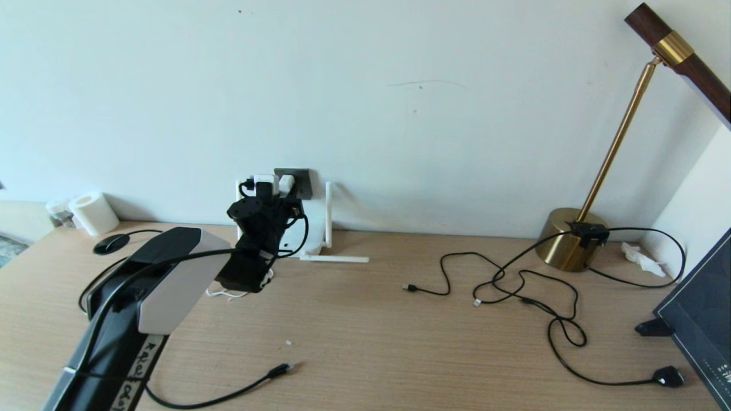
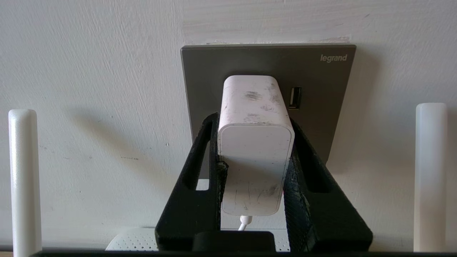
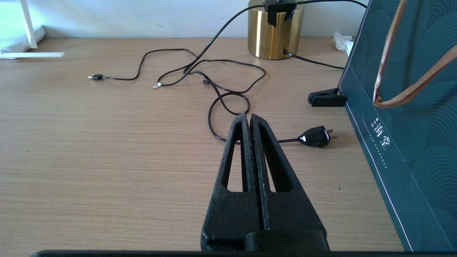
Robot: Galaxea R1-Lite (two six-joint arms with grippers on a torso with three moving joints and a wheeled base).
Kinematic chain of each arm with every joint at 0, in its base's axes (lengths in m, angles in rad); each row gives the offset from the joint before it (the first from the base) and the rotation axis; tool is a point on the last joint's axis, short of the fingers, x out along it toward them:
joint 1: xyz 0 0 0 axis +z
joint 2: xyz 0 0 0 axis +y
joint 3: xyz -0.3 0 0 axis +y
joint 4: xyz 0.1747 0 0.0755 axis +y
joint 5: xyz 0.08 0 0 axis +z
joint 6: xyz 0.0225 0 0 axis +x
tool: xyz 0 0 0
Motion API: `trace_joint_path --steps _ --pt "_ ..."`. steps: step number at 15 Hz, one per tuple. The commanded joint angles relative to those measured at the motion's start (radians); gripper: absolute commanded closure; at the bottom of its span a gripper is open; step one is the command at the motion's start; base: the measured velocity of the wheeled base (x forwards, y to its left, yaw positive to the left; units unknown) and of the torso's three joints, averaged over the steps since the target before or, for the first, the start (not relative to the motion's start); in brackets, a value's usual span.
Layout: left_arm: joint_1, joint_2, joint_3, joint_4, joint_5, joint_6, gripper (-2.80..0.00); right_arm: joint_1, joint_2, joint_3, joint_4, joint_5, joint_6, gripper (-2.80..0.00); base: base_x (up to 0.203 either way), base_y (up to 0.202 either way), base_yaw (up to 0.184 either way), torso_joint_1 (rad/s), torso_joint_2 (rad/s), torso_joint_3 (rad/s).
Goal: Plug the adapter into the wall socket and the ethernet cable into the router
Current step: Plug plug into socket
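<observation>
The left pincer (image 2: 255, 153) has its two black fingers closed on the flanks of the small white rectangular adapter block (image 2: 255, 142), which sits against the dark grey square wall socket plate (image 2: 317, 75) on the pale wall; whether its pins are fully home cannot be told, since the block hides the joint. That is the main risk as I judge it: if the pincer lets go or pulls back while the pins are only partly in, the adapter could sag or drop out, and its thin white cord (image 2: 244, 223), hanging from its rear end, would help drag it down. A push slightly off the square could also jam the pins or skid the block across the plate towards the small port beside it. The flat white plastic router (image 1: 311, 242) stands against the wall directly below the socket, so a careless withdrawal could knock one of its slim white antennas. The long black ethernet cable (image 1: 228, 394) lies loose on the wooden desk (image 1: 365, 319) with its clear-tipped plug (image 1: 281, 370) near the front edge, not yet connected; confusing it with the thinner black cords to the right would be an easy slip. The right pincer (image 3: 250, 119) is closed on nothing, hovering over the desk well away. Counted: one adapter, one socket plate, one router with three antennas in sight, two standing and one lying flat, one ethernet cable, one brass lamp (image 1: 571, 240), one paper roll (image 1: 94, 212).
</observation>
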Motion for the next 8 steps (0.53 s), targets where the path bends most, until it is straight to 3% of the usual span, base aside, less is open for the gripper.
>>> trace_joint_path --steps 1,7,8 --pt "0.000 0.005 -0.001 -0.007 0.007 0.000 0.00 0.000 0.002 0.000 0.000 -0.001 0.000 0.00 0.000 0.000 0.000 0.000 0.00 0.000" --pt "-0.003 0.008 -0.001 -0.007 0.008 0.000 0.00 0.000 0.002 0.000 0.000 -0.001 0.000 0.00 0.000 0.000 0.000 0.000 0.00 0.000" --pt "-0.003 0.009 -0.001 -0.009 0.008 0.000 -2.80 0.000 0.002 0.000 0.000 -0.001 0.000 0.00 0.000 0.000 0.000 0.000 0.00 0.000"
